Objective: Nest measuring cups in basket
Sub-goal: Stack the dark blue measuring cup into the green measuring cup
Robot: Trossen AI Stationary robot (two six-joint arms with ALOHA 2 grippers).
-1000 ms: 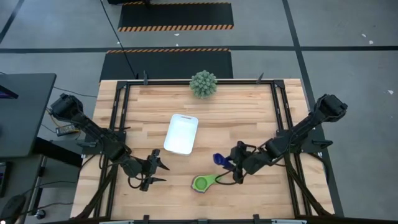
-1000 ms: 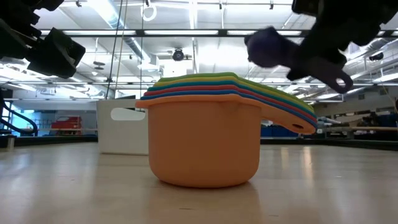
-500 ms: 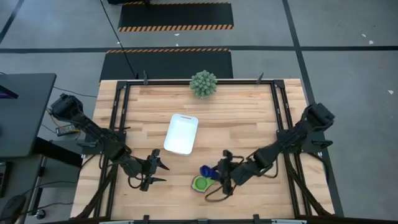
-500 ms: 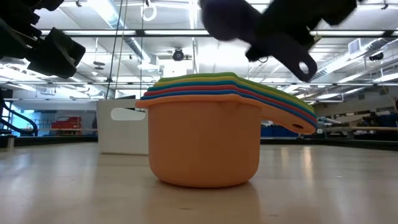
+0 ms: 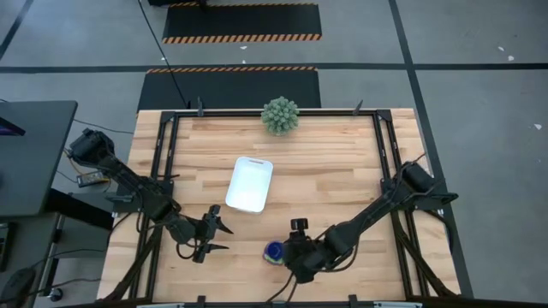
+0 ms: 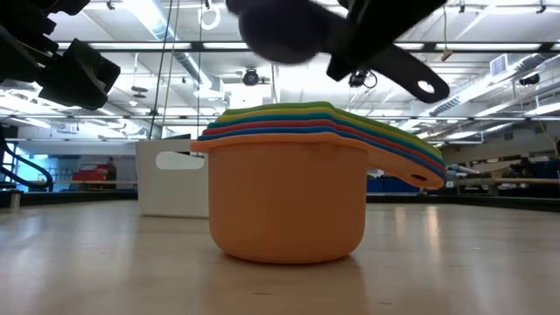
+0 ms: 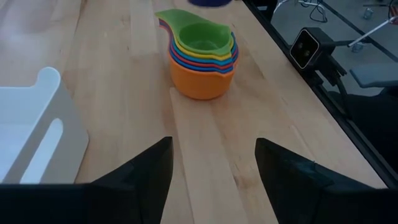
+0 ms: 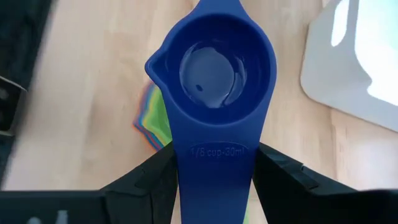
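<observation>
Seven measuring cups: six nested in one stack (image 7: pixel 202 59) at centre frame in the low view, orange outermost, green innermost, and one dark blue cup (image 8: pixel 214 87) above it. One white basket (image 5: pixel 249 183). One spiky green ball plant (image 5: pixel 280 115). Two grippers.

Cup hanging over the stack

The smallest cup (image 8: pixel 211 74) is hovering above the nested cups (image 7: pixel 202 59) at the table's (image 5: pixel 342 171) front edge; the basket (image 5: pixel 249 184) is sitting behind them, apart

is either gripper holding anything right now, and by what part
The right gripper holds the small dark blue plastic measuring cup by its flat handle, above the nested stack of cups. The left gripper holds nothing.
</observation>
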